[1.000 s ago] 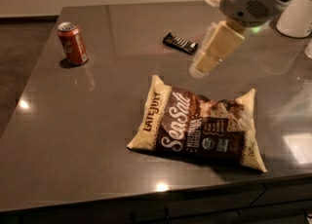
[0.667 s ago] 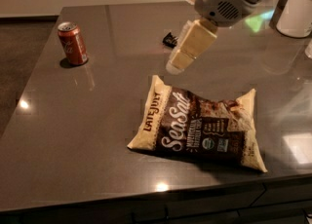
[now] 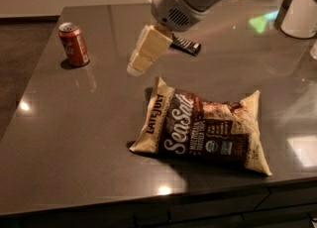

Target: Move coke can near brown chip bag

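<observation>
The coke can (image 3: pixel 74 44), red with white script and a silver top, stands upright near the table's far left edge. The brown chip bag (image 3: pixel 203 127), dark brown with cream ends and "Sea Salt" script, lies flat at the front centre-right. My gripper (image 3: pixel 141 58), with cream-coloured fingers pointing down-left, hangs above the table between the can and the bag, roughly a hand's width right of the can and holding nothing that I can see.
A small black wrapped snack bar (image 3: pixel 187 46) lies behind the gripper, partly hidden by it. A white object (image 3: pixel 300 14) stands at the far right corner. The dark glossy table (image 3: pixel 74 123) ends at the left and front edges.
My gripper and arm have swung left across the table, from above the snack bar's right side toward the coke can. The can and bag have not moved.
</observation>
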Controlling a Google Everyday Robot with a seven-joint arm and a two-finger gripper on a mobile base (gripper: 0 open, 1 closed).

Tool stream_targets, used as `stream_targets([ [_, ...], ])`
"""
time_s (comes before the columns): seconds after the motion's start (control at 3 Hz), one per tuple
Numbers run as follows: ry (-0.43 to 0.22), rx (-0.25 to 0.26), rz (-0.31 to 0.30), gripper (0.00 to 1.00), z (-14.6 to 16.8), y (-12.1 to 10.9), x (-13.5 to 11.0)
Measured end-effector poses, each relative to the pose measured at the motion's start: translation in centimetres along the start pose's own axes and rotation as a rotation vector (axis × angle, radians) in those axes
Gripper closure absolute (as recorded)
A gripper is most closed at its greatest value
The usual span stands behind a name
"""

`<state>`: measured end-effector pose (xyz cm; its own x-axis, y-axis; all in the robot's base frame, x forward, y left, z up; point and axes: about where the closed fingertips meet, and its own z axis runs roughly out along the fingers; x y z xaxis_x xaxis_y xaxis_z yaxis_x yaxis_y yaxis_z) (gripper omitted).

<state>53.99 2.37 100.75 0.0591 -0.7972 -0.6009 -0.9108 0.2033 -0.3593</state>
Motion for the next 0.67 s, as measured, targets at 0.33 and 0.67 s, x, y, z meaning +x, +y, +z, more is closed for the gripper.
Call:
stream_targets([
  [0.33,-0.026,-0.008,-0.018,0.0,2.5,0.6,-2.2],
  [0.67,-0.051,-0.012,-0.04,0.0,4.5,1.2,-4.3],
])
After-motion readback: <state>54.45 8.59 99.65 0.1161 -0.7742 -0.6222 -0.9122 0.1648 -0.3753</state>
